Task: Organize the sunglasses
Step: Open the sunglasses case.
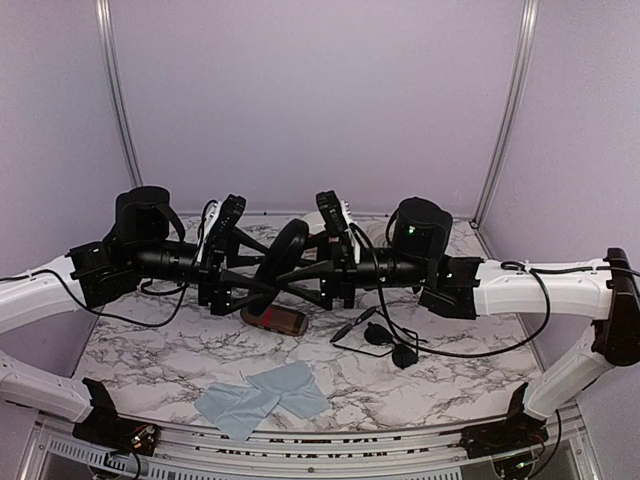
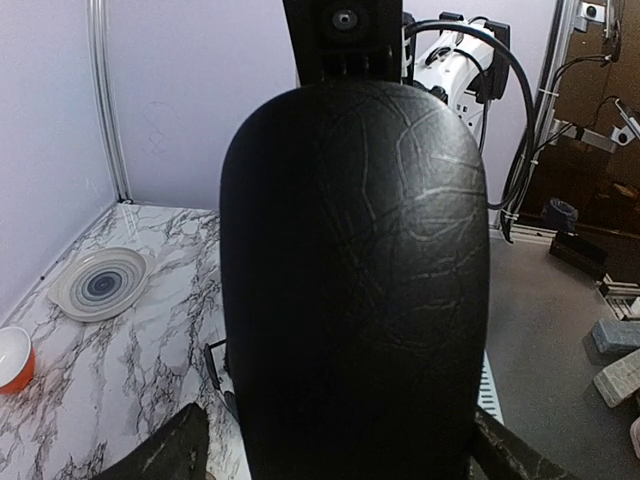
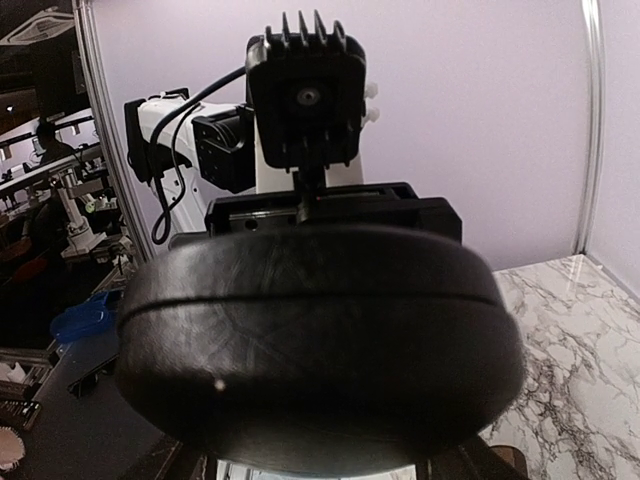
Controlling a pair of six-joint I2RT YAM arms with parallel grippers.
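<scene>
Pointing in from 9 o'clock, the left gripper (image 2: 340,452) straddles the glossy black oblong case (image 1: 287,250), which hangs in the air above the white marble-patterned table (image 1: 160,350). Its jaws stand apart, wider than the case, and a sliver of table shows between one finger (image 2: 175,455) and the case's side. In the left wrist view a round grey plate with dark concentric rings (image 2: 100,283) lies at 9 o'clock of the case, and a small orange bowl with a white inside (image 2: 12,358) sits at 7 o'clock of the plate, cut by the frame edge. On the table at 6 o'clock of the raised case lies a brown plaid case with a red stripe (image 1: 274,320), and at 6 o'clock of that, nearer the arm bases, a crumpled pale blue cloth (image 1: 262,393). The thin black wire-framed sunglasses (image 1: 385,340) with dark rounded lenses rest on the marble at 3 o'clock of the brown plaid case, apart from it and touched by neither arm. From 3 o'clock, the right gripper (image 3: 320,465) is clamped on the glossy black oblong case, whose seam runs level across the right wrist view.
</scene>
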